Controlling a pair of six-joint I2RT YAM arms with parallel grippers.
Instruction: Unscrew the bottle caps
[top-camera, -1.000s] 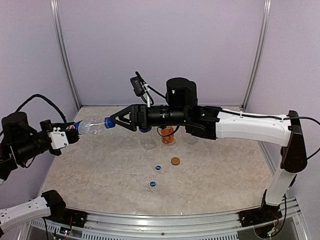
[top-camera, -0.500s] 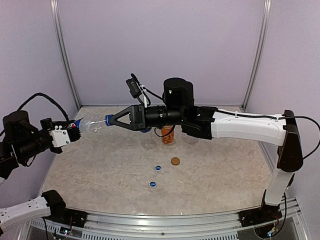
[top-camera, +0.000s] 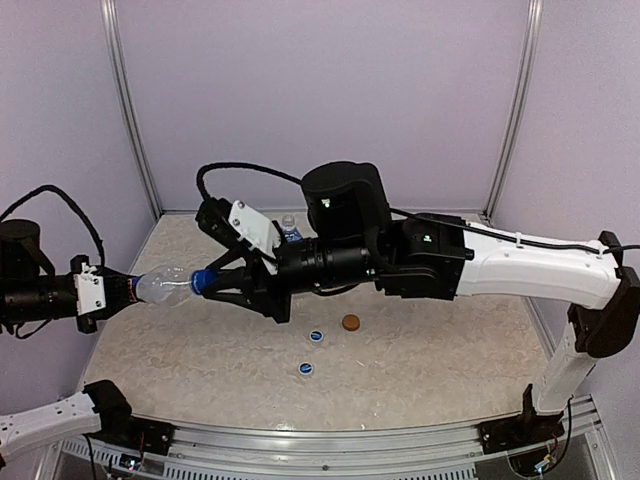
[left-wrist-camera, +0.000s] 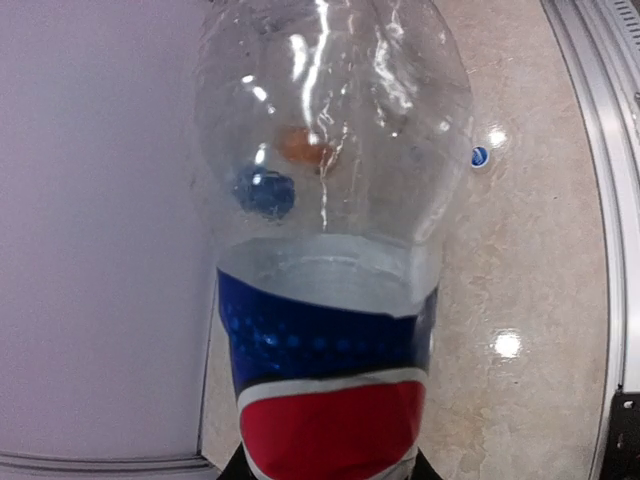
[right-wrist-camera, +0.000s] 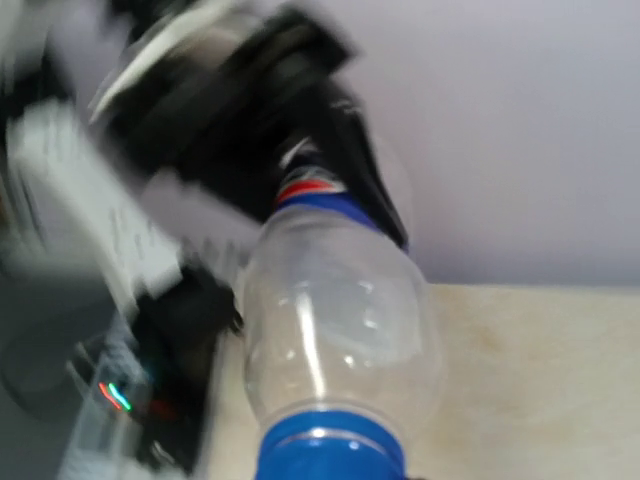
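Jaws of right gripper pinching blue cap, left gripper jaws clamping blue-labelled bottle base, held level, left side.

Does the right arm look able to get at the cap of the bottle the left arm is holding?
Yes, it seems: the right gripper is shut on the blue cap of the bottle that the left gripper holds out sideways.

Bottle clr glossy plastic; table shiny.
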